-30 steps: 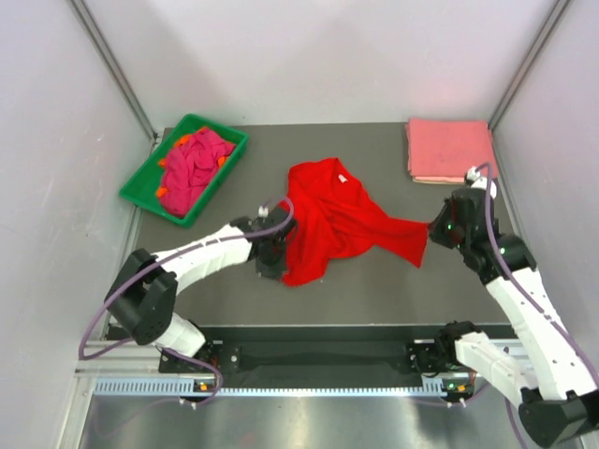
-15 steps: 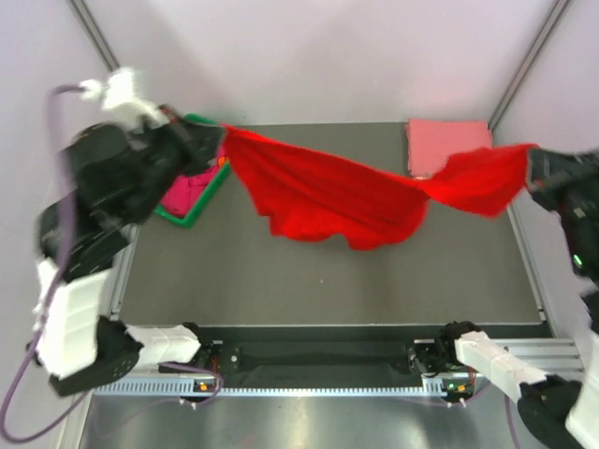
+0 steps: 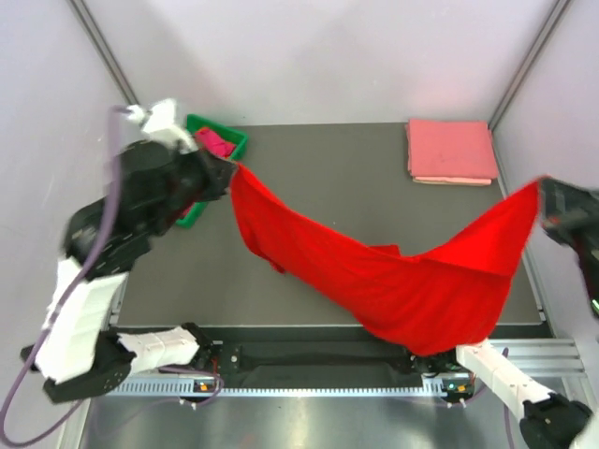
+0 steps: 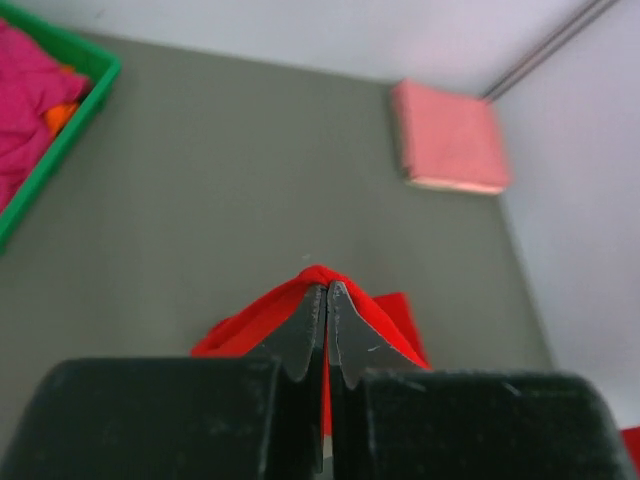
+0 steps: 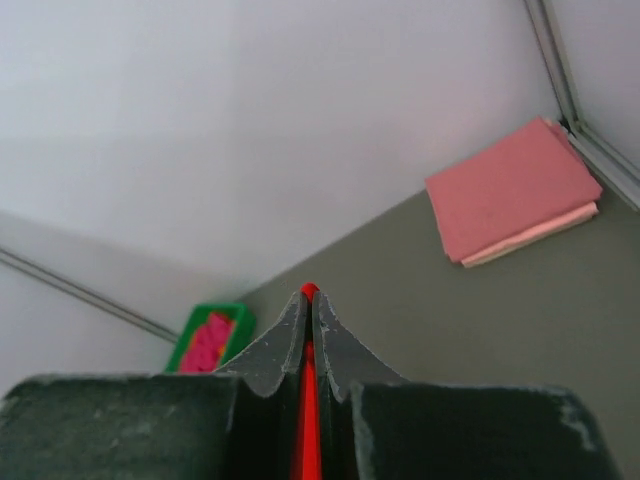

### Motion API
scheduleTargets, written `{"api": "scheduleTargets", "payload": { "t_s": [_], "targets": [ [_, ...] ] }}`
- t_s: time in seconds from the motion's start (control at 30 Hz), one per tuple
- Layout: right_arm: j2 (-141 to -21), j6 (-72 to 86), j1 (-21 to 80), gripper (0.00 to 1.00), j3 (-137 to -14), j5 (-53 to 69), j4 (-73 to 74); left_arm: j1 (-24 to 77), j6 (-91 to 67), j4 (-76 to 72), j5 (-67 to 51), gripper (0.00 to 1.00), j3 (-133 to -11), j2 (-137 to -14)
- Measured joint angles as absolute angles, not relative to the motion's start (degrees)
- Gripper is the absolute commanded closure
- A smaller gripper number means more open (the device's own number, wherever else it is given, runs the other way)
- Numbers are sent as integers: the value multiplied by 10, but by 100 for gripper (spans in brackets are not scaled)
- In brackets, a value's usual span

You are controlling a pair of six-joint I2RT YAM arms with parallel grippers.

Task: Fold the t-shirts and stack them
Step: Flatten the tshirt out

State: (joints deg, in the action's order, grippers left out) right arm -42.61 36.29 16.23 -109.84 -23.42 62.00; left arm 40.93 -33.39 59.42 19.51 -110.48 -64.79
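A bright red t-shirt hangs in the air, stretched between my two raised arms and sagging low over the table's near edge. My left gripper is shut on its upper left corner; red cloth shows pinched between the jaws. My right gripper is shut on the right corner; a red strip runs between its jaws. A folded salmon pink t-shirt lies at the back right, also in the left wrist view and the right wrist view.
A green tray at the back left holds magenta and orange shirts, mostly hidden behind my left arm; it also shows in the left wrist view and the right wrist view. Grey walls stand close on three sides.
Both arms lifted the red t-shirt off the table and spread it. Since half a second ago the shirt has swung toward the near edge and sags lower.
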Motion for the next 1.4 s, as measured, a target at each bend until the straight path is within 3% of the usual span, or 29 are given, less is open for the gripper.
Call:
{"api": "scheduleTargets", "payload": {
  "t_s": [0.17, 0.3, 0.53, 0.63, 0.77, 0.87, 1.07, 1.4],
  "targets": [
    [-553, 333, 162, 100, -1003, -216, 540, 380, -311, 575, 211, 100, -1076, -755],
    [-703, 306, 160, 100, -1008, -202, 454, 273, -302, 538, 156, 100, -1109, -874],
    [-961, 238, 116, 100, -1285, -171, 351, 150, -323, 458, 89, 100, -1303, -1058],
    [-1000, 245, 62, 100, -1364, -124, 302, 136, -346, 405, 46, 100, -1360, -1078],
    [-974, 274, -45, 100, -1372, -61, 276, 132, -353, 360, 4, 100, -1350, -1037],
    [-905, 288, -96, 100, -1303, -23, 260, 133, -346, 359, -8, 100, -1285, -966],
    [-739, 310, -100, 100, -1131, 21, 292, 134, -344, 364, -11, 100, -1013, -745],
    [-427, 367, -100, 100, -604, 61, 463, 134, -375, 433, 90, 100, -602, -460]
  ]
}}
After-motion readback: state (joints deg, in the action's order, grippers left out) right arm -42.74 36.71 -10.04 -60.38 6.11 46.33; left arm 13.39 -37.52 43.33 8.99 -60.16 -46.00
